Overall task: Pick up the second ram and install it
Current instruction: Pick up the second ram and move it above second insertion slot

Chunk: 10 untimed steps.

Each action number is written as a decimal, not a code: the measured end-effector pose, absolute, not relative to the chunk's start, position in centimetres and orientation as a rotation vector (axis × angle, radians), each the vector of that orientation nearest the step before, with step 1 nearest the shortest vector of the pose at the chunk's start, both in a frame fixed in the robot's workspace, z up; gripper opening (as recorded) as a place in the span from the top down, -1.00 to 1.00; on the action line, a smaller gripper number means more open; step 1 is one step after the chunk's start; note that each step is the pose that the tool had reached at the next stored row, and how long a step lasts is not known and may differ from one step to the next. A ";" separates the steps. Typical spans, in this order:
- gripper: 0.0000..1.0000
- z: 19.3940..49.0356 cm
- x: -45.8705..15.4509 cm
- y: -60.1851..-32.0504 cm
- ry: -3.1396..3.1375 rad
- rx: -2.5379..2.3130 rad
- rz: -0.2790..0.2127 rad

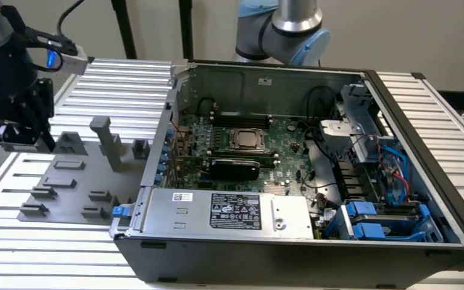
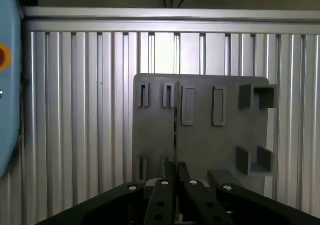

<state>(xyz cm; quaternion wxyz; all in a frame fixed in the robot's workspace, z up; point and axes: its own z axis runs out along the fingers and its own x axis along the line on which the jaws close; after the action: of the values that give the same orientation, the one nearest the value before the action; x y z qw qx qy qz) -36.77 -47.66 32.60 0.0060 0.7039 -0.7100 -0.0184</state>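
Now the second ram (image 2: pixel 175 135) is showing edge-on in the wrist view, a thin dark sliver running out from between the fingertips. The gripper (image 2: pixel 176 169) is looking clenched on it, its jaws pinched nearly together with only the stick's thickness between them. The stick is hanging in the air above the grey holder plate (image 2: pixel 210 145), apparently clear of its slots.

By its look, this piece is handling as light and stiff but delicate: a flat, narrow board that is not bending, yet is likely to suffer from a knock or a twist. The sensible hold is the one the claw seems to be taking, flat pads on the two broad faces, leaving the far long edge free. With so slim a thing, a pinch that is off-centre is likely to let it pivot or slide, so a square, centred grip is mattering here.

Moving outward, the plate is lying on the slatted aluminium table (image 1: pixel 127 78), toward the edge at the exterior view's left. The open computer case (image 1: pixel 296 257) is sitting just beside the plate, toward the exterior view's right. Inside it the motherboard (image 1: pixel 284 130) is lying flat, with the CPU socket (image 1: pixel 248 140) near its centre and the long black slots (image 1: pixel 240 119) running between that socket and the case's back wall, well apart from the claw.
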 end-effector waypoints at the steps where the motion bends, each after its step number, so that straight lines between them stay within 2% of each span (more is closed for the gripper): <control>1: 1.00 33.1 -36.6 -47.6 -2.222 2.203 -0.058; 10: 1.00 37.2 -33.8 -47.2 -2.222 2.203 -0.057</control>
<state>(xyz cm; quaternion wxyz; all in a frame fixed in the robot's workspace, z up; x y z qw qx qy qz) -33.84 -47.21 37.17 0.0061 0.7039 -0.7100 -0.0183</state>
